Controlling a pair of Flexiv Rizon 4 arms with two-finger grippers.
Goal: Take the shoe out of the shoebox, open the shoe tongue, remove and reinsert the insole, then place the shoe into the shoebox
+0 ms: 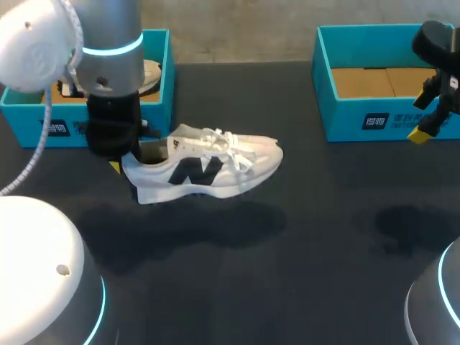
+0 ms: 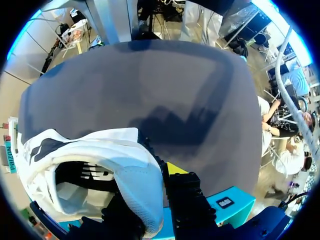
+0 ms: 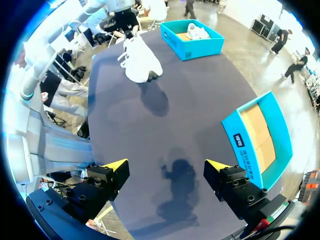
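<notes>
Left fingers (image 2: pixel 176 169) (half hidden) pinch shoe (image 1: pixel 208 169).

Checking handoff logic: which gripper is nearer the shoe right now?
Left. The left gripper is shut on the shoe at its heel collar. The right gripper hangs open far off, beside the right-hand shoebox.

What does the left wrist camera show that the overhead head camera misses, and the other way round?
Only the left wrist view: the inside of the white shoe, with the left claw pinching its heel. Only the head view: the laces, the right shoebox and the right claw beside it. Both: the shoe, the left shoebox and the dark table.
</notes>
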